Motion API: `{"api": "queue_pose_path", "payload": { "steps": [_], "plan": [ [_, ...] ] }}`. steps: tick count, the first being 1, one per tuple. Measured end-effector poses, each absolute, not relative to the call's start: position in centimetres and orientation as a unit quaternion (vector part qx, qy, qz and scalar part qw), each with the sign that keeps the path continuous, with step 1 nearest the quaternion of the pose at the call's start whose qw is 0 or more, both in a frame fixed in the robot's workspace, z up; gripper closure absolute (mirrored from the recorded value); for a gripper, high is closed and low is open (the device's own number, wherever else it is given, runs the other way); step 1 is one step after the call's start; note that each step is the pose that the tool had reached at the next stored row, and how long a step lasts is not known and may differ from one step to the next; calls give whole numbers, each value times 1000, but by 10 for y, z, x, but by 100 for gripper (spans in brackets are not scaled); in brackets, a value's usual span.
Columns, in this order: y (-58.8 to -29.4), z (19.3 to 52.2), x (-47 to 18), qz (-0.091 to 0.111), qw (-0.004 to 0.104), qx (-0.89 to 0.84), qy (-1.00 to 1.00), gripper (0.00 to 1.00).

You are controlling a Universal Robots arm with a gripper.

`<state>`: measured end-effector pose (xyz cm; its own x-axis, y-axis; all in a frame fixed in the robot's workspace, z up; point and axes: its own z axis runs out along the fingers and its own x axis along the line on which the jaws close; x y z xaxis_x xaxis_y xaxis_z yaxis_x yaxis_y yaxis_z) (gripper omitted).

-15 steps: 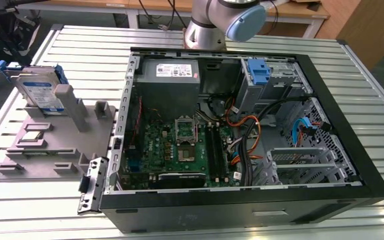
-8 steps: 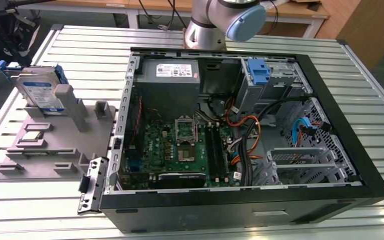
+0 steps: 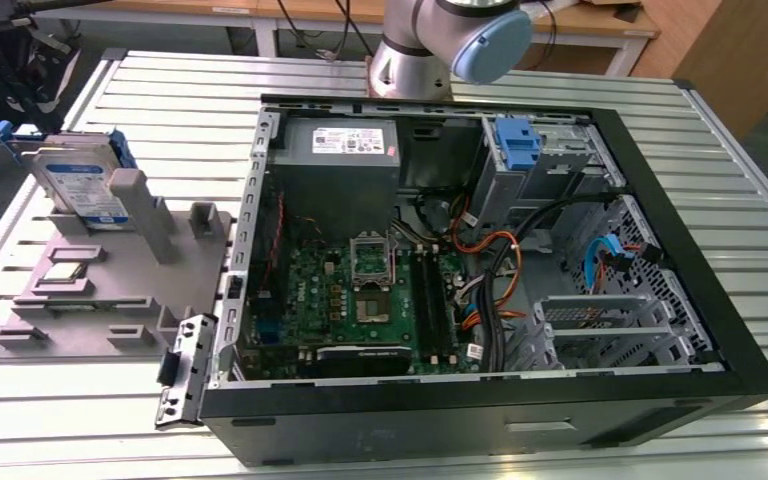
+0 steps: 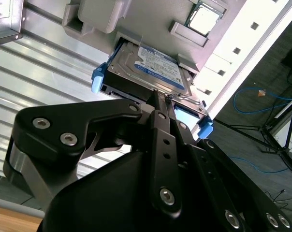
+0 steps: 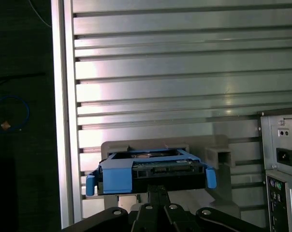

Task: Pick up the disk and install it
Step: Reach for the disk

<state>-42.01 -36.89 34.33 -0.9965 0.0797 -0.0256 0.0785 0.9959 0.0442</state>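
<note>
Your claw [image 5: 158, 192] is closed, fingers pressed together, gripping nothing. The disk [image 3: 81, 188] stands on edge in the grey holder [image 3: 104, 300] on the bench [image 3: 37, 440], upper part of the exterior view's left, beside the open computer case [image 3: 704, 350]

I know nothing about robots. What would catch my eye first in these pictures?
The big black computer case lies open in the middle of the exterior view, its green circuit board laid bare. On the exterior view's left, the disk with its blue side rails stands on edge in a grey holder. In the first wrist view the black gripper points at that disk from close by.
</note>
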Motion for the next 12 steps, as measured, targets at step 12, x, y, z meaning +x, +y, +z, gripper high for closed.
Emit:
{"api": "queue_pose_path", "payload": {
  "steps": [12],
  "plan": [
    [-369,343,-420,22,14,40,999,90]
  ]
}}
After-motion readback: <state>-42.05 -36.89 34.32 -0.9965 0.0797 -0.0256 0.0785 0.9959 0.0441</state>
